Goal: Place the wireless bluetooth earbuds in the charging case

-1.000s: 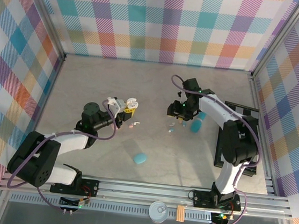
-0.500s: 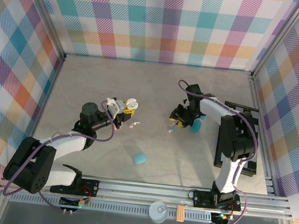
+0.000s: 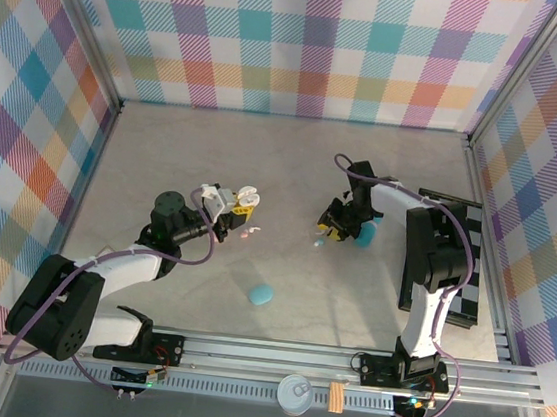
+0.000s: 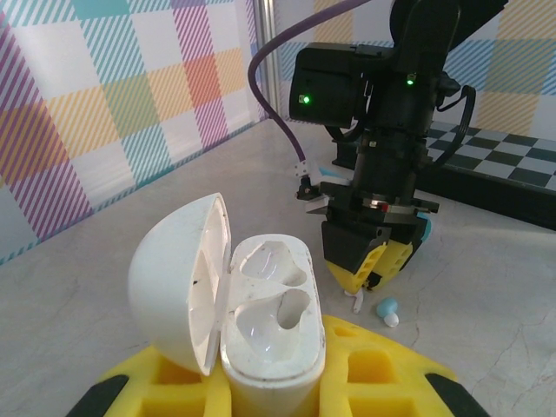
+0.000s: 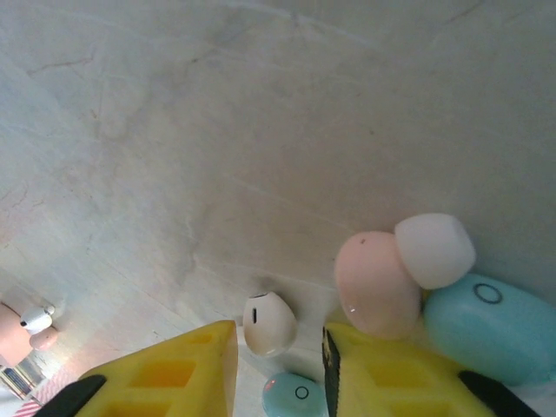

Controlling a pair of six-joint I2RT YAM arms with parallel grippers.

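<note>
White earbud (image 5: 268,323) on tabletop (image 5: 261,130), lying between parted fingers of right gripper (image 5: 280,340), not yet gripped; left gripper (image 4: 261,382), clamped on open white charging case (image 4: 265,321), stands well apart to its left, cavities facing up.

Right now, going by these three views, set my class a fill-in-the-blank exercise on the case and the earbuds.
1. The left gripper holds a white case whose lid stands ____.
2. Both wells inside that case are ____.
3. The earbud lying on the table between the fingers of the right gripper is ____ in colour.

Missing words: open; empty; white
</note>
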